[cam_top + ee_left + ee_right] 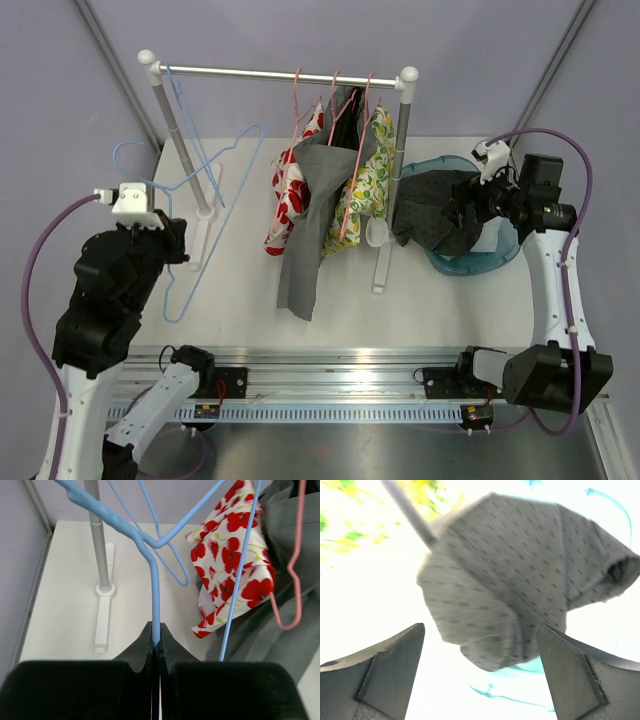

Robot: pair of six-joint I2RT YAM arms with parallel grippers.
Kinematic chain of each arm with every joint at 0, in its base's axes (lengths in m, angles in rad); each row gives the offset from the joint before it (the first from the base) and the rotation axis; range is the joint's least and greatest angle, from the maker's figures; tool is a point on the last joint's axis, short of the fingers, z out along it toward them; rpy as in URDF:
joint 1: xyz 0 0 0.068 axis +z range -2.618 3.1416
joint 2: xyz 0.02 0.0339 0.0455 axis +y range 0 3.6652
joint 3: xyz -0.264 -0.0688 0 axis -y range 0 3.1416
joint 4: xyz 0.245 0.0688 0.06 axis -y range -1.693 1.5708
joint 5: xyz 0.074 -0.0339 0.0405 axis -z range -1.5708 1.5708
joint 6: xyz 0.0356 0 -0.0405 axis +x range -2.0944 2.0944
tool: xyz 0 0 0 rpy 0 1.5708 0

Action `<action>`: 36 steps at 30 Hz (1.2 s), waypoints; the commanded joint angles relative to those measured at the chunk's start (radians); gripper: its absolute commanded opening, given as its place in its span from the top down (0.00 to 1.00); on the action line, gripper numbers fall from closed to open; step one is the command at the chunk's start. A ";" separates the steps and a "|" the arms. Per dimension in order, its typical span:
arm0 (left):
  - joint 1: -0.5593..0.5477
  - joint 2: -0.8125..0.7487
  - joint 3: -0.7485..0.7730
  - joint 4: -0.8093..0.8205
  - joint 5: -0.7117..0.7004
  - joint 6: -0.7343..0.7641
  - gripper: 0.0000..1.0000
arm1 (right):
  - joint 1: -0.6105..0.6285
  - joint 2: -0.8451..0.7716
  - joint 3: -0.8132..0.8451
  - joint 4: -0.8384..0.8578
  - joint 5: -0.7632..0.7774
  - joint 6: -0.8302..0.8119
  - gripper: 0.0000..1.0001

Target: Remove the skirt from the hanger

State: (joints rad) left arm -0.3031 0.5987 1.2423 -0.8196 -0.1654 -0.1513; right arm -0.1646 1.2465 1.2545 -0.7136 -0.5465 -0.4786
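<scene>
My left gripper (175,240) is shut on the wire of an empty blue hanger (200,215), held over the table left of the rack; the left wrist view shows the jaws (156,630) pinching the wire (155,590). A dark grey dotted skirt (432,215) lies crumpled in the teal basket (480,265), off any hanger. My right gripper (462,205) is open just above it; in the right wrist view the skirt (510,580) lies beyond the spread fingers (480,630), clear of both.
A rack rod (280,73) carries another blue hanger (190,110) and pink hangers with a red poppy garment (290,195), a plain grey one (305,250) and a yellow lemon one (370,180). The rack's left post (100,545) stands close ahead of my left gripper.
</scene>
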 commanded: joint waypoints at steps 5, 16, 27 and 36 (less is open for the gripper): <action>0.002 0.252 0.152 0.132 -0.097 0.009 1.00 | 0.002 -0.104 -0.035 0.025 -0.193 0.143 0.01; 0.005 0.556 0.365 0.249 -0.092 0.096 1.00 | 0.002 -0.174 -0.118 0.054 -0.266 0.155 0.00; 0.007 0.742 0.516 0.369 -0.184 0.173 1.00 | 0.002 -0.179 -0.130 0.048 -0.328 0.149 0.01; 0.007 0.874 0.547 0.318 -0.191 0.228 1.00 | 0.002 -0.176 -0.133 0.042 -0.328 0.140 0.01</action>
State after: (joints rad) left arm -0.3000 1.4559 1.7866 -0.5320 -0.3294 0.0452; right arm -0.1646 1.0809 1.1244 -0.6994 -0.8452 -0.3351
